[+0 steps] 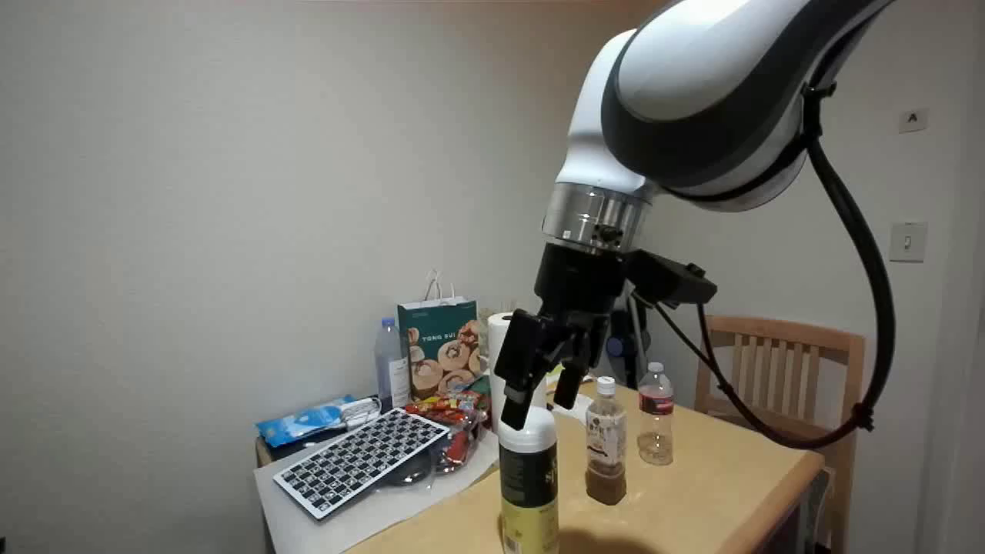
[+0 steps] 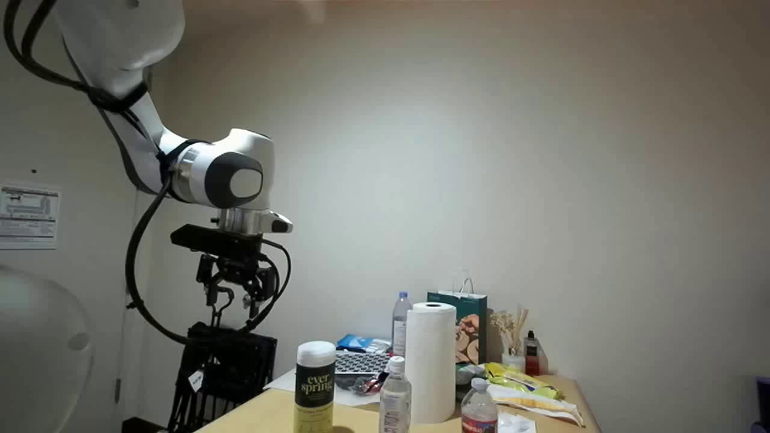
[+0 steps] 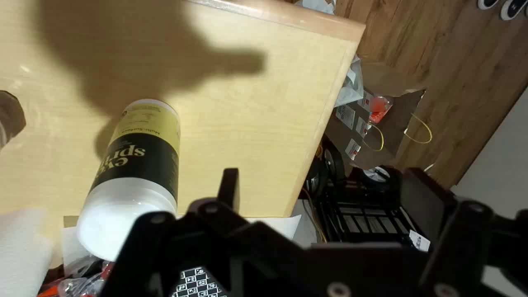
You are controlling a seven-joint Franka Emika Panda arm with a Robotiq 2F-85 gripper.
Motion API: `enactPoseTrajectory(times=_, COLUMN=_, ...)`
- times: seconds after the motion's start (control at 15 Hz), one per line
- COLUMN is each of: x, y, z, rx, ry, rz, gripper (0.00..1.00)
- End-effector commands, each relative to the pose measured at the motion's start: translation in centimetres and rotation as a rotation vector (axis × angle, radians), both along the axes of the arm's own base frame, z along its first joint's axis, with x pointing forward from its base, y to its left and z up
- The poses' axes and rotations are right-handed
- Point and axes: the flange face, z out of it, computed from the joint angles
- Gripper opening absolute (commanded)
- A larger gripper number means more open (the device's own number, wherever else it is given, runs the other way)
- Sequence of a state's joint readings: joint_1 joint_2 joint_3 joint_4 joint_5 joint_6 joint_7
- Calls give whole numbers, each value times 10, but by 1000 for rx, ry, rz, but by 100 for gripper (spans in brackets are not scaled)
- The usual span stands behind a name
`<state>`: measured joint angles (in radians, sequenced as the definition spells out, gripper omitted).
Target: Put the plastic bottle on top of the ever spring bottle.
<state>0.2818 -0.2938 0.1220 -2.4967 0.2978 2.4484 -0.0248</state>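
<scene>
The plastic bottle [image 1: 606, 442], slim and clear with brown in its lower part and a pale cap, stands upright on the table. It also shows in an exterior view [image 2: 395, 400]; only its brown base end shows at the wrist view's left edge [image 3: 10, 117]. The ever spring bottle [image 1: 529, 473], white-capped with a dark and yellow label, stands upright beside it, also in an exterior view [image 2: 314, 385] and the wrist view [image 3: 142, 161]. My gripper [image 1: 541, 406] is open and empty, above the table level. In the wrist view the gap between its fingers [image 3: 326, 181] is right of the ever spring bottle.
A paper towel roll [image 2: 431, 361] and a red-labelled clear bottle [image 1: 656, 415] stand near the plastic bottle. A checkered board [image 1: 362, 462], snack bags [image 1: 462, 431] and a green paper bag [image 1: 439, 346] lie behind. The table's edge [image 3: 321, 123] passes below the gripper; a chair [image 1: 781, 377] stands beyond.
</scene>
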Motion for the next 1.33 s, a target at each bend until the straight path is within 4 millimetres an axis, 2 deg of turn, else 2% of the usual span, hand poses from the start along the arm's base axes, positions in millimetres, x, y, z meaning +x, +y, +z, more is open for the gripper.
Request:
enactPoseTrajectory(times=0.0, x=0, y=0, z=1, rx=0, ry=1, rz=0, gripper=100)
enactPoseTrajectory(times=0.27, x=0, y=-1, z=0, rx=-3, ry=1, rz=-3, gripper=100)
enactPoseTrajectory(times=0.4, x=-3, y=-12, z=-2, rx=-11, ry=6, rz=-21, gripper=100)
enactPoseTrajectory(times=0.67, x=-17, y=-52, z=-13, rx=-62, ry=31, rz=-102, gripper=100)
enactPoseTrajectory(times=1.07, x=-67, y=-134, z=-34, rx=-163, ry=99, rz=-283, gripper=100)
enactPoseTrajectory(times=1.2, x=-77, y=-145, z=-31, rx=-151, ry=108, rz=-322, gripper=100)
enactPoseTrajectory(times=1.27, x=-59, y=-138, z=-36, rx=-142, ry=116, rz=-278, gripper=100)
